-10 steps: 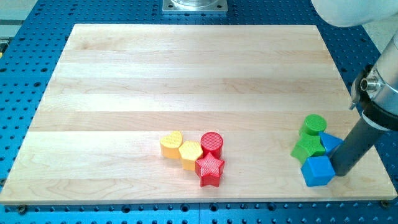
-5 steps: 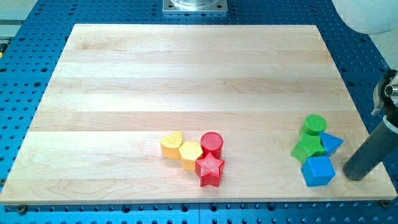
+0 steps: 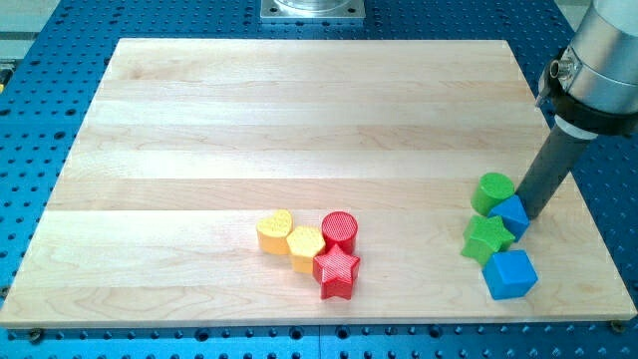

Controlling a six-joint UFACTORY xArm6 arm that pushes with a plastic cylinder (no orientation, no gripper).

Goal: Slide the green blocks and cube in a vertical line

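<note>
A green cylinder [image 3: 492,191], a green star [image 3: 486,238] and a blue cube [image 3: 509,274] stand in a rough line down the view's right side of the wooden board [image 3: 299,120]. A blue triangular block [image 3: 510,214] sits between the two green blocks, slightly right of them. My tip [image 3: 530,211] rests against the right side of the blue triangular block, just right of the green cylinder.
A cluster near the view's bottom centre holds a yellow heart [image 3: 274,231], a yellow hexagon [image 3: 305,246], a red cylinder [image 3: 339,231] and a red star [image 3: 336,272]. The board's right edge lies close to the rod.
My tip swung out to the right of the blue cube, then up beside the blue triangular block. The triangular block and green cylinder shifted slightly left and up, and the green star slightly left.
</note>
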